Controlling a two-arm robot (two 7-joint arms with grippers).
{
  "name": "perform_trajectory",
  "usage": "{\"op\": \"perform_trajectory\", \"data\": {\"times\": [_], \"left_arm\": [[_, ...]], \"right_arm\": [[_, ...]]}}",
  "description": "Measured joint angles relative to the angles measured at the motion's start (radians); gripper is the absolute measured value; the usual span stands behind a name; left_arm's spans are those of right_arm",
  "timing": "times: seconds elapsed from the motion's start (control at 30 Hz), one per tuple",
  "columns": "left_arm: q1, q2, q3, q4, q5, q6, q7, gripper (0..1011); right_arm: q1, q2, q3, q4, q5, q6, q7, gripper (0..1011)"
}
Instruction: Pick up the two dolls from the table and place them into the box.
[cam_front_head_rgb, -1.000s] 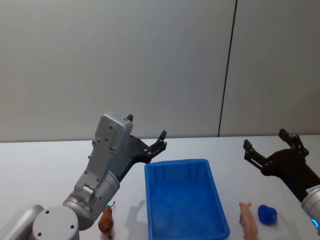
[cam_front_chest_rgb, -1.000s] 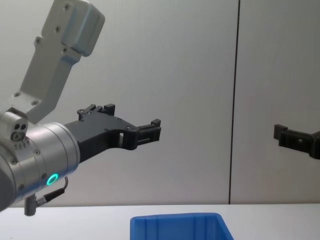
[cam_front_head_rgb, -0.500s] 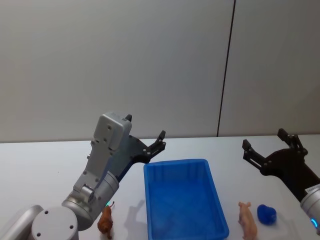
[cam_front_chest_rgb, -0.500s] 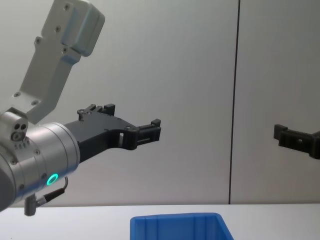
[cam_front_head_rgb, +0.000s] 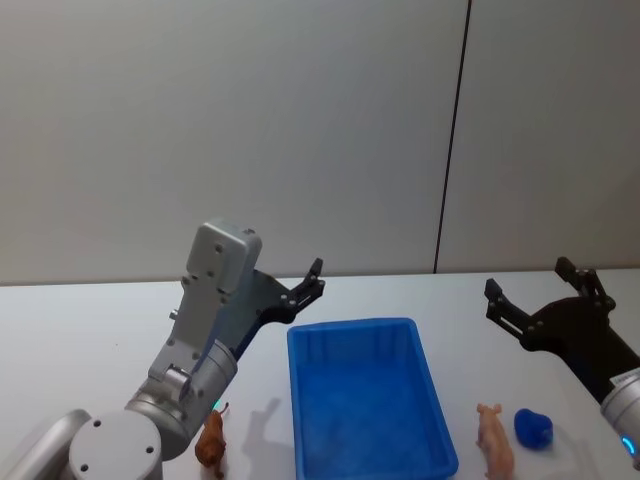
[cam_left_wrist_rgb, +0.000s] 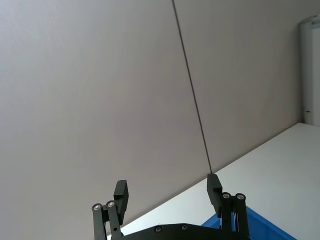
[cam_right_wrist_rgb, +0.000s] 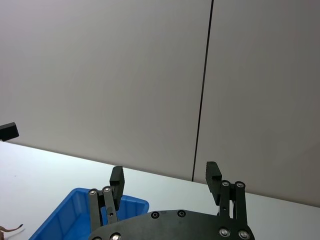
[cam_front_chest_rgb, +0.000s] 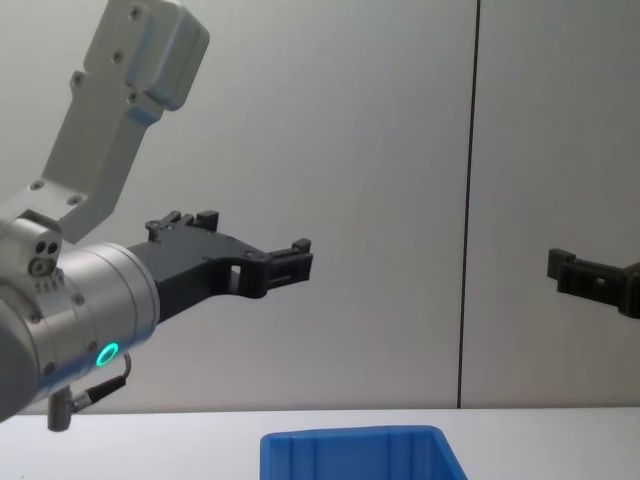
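1. The left gripper's (cam_left_wrist_rgb: 167, 187) fingers (cam_left_wrist_rgb: 215, 189) stand wide apart with nothing between them.
2. The right gripper's (cam_front_head_rgb: 528, 280) fingers (cam_right_wrist_rgb: 213, 176) are likewise spread wide and hold nothing.
3. The left gripper hangs in the air above the tabletop (cam_front_head_rgb: 90, 320), pointing forward and to the right. In the head view it sits just past the far left corner of the box (cam_front_head_rgb: 365, 400). In the chest view it is high above the box's far rim.
4. The right gripper hangs above the tabletop well to the right of the box, pointing forward and to the left.
5. The box rests on the tabletop between the two grippers, its long side running away from the robot, and its bare blue floor shows.
6. The pink doll (cam_front_head_rgb: 495, 440) lies on the tabletop near the box's near right corner, apart from its wall and nearer the robot than the right gripper.
7. A blue lump (cam_front_head_rgb: 534, 428) lies just beside the pink doll, on its right.
8. The brown doll (cam_front_head_rgb: 211, 447) lies on the tabletop to the left of the box's near left corner, close beside the left arm (cam_front_head_rgb: 200, 340).
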Motion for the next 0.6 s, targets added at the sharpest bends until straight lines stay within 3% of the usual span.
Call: {"op": "perform_trajectory", "data": {"times": [0.37,0.4,0.6], "left_arm": [[0.012,-0.008,-0.012,-0.035,-0.035,0.107,0.097,999],[0.017,-0.008,-0.017,-0.042,-0.053,0.136,0.117,1000],[0.028,0.0,-0.032,-0.053,-0.095,0.188,0.142,999]], "right_arm": [[0.0,0.0,0.0,0.0,0.0,0.0,0.0,1001],[0.0,0.0,0.0,0.0,0.0,0.0,0.0,1001],[0.0,0.0,0.0,0.0,0.0,0.0,0.0,1001]]}}
